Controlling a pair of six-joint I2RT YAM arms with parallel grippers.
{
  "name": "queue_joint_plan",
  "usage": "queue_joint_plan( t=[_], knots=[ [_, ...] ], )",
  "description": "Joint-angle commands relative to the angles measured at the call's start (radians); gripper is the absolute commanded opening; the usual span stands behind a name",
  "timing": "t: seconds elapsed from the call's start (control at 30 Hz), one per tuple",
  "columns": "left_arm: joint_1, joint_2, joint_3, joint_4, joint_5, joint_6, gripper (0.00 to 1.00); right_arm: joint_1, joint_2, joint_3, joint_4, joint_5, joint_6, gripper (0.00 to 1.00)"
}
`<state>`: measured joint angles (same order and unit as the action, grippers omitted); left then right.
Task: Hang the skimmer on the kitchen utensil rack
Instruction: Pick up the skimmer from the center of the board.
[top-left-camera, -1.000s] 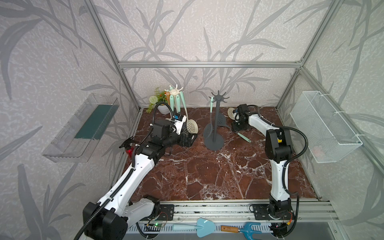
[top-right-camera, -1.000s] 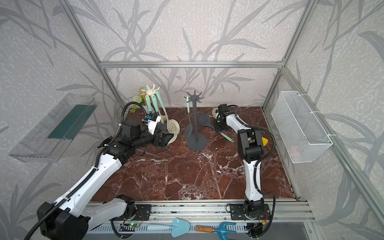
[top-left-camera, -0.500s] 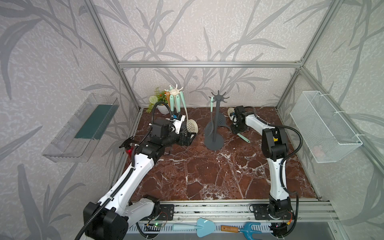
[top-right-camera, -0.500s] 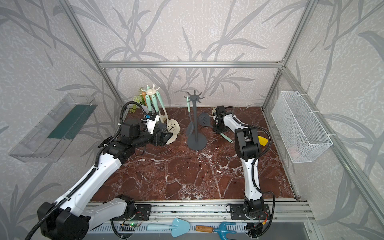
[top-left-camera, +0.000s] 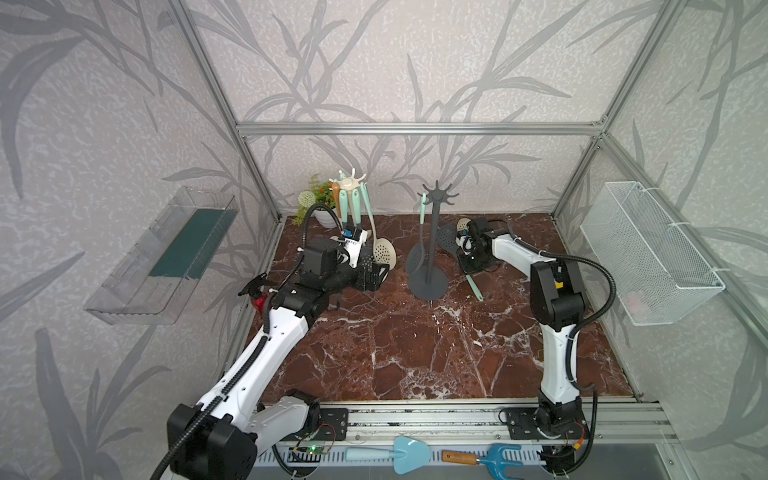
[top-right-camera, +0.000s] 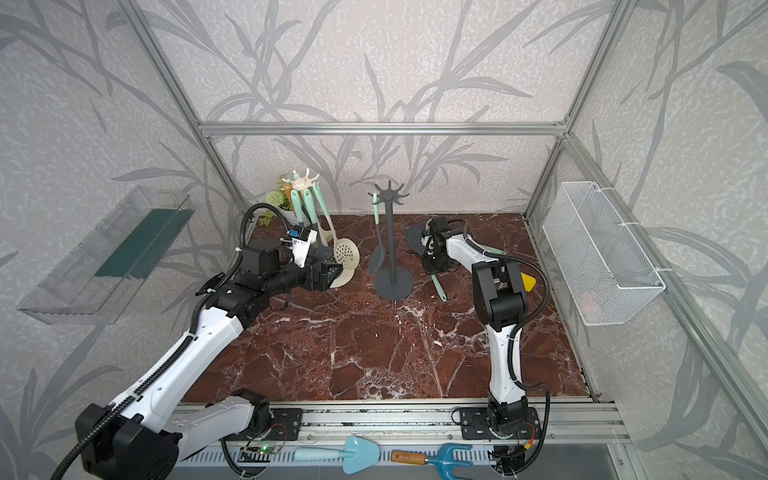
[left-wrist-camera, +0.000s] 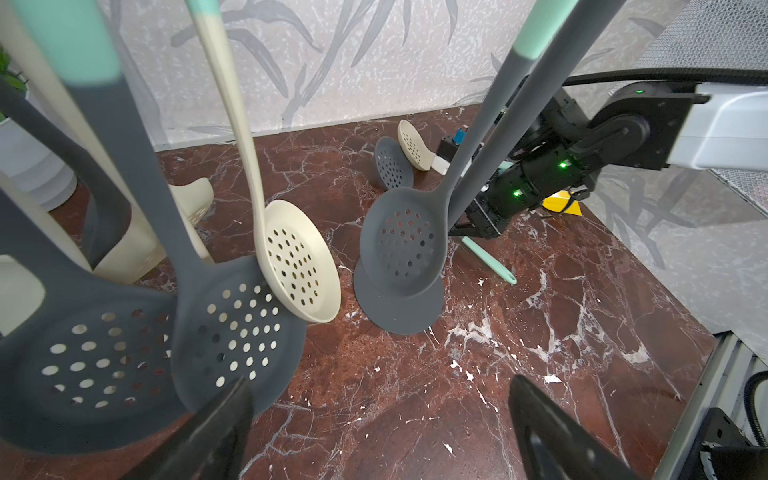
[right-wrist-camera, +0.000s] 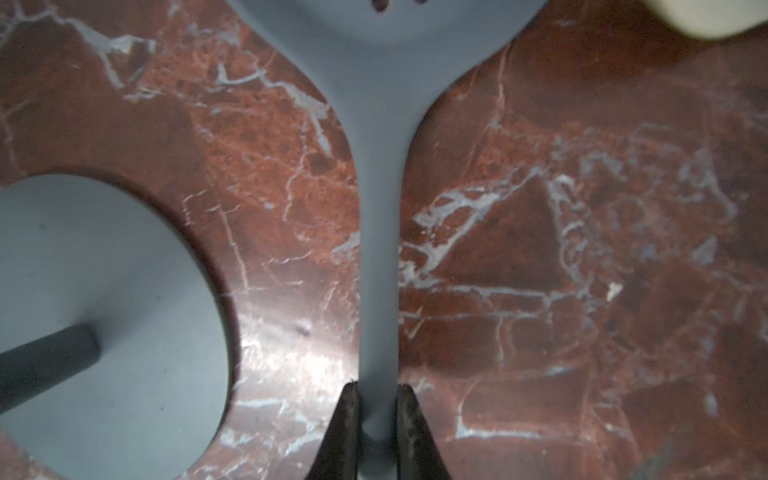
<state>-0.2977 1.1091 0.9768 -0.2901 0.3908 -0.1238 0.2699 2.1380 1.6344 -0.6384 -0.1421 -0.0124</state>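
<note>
The red marble table (top-left-camera: 415, 353) carries a grey rack (top-left-camera: 428, 282) at 12 o'clock, a grey skimmer (top-left-camera: 447, 239) lying flat at 1 o'clock just beside its base, and a potted plant (top-left-camera: 322, 215) at 11 o'clock.

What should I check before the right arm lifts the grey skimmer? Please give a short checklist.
1. Grip: fingers of the right gripper press both sides of the skimmer handle: ok.
2. Lift: skimmer off the table: not ok, it lies there.
3. Free hook on the grey rack: ok, only one hanging skimmer.
4. Path: left gripper out of the way: ok, open and empty, by the cream rack.
5. The cream skimmer not touching the held one's head: cannot tell.
</note>
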Motion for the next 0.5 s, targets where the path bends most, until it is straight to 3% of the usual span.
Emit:
queue_joint_plan(
  t=[0.0, 0.47],
  knots=[
    [0.006, -0.028, -0.008, 0.018, -0.033, 0.010, 0.93, 0.008, -0.117, -0.033, 0.036, -0.029, 0.036, 0.00],
    [0.005, -0.034, -0.007, 0.018, -0.028, -0.008, 0.90, 0.013, -0.473, -0.338, 0.113, 0.017, 0.137, 0.00]
  ],
)
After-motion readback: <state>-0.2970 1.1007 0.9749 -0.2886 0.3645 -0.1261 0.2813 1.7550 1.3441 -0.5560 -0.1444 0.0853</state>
